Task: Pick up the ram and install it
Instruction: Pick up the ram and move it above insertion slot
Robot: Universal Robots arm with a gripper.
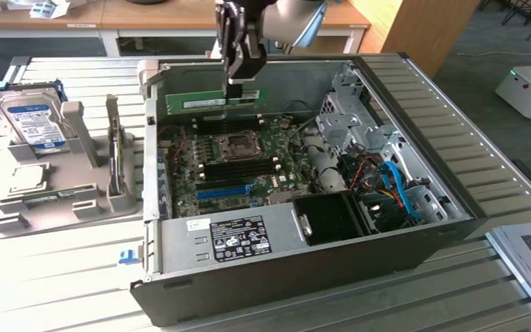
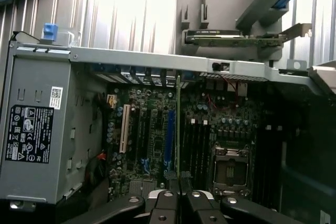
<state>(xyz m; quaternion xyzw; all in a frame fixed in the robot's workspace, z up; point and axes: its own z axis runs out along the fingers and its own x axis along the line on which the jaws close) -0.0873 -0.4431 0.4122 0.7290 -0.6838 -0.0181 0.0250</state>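
**Item: ram, in transit.**

- Ram [image 1: 201,102]: green stick held lengthwise and level, on edge, above the far side of the open computer case [image 1: 293,283]. It hangs clear of the board, touching nothing below. Judged to be held on edge so its contact edge faces down towards the slots.
- Claw [image 1: 238,90]: clenched on the ram, gripping its top edge near the end towards the exterior view's right. In the wrist view the stick runs away from the fingertips [image 2: 167,199] as a thin green line.
- Motherboard [image 1: 265,176]: lies flat in the case, facing up and open to reach from above.
- Memory slots [image 1: 238,168]: black, parallel, just beside the processor socket [image 1: 238,143]; no stick can be seen in them. In the wrist view the ram's line lies roughly alongside them.
- Blue slot [image 1: 221,191]: near side of the board, apart from the ram.
- Power supply [image 1: 238,235]: labelled box at the near end of the case.
- Hard drive [image 1: 35,121]: upright in a grey stand [image 1: 81,200] on the desk [image 1: 53,277], to the exterior view's left, well apart from the claw.
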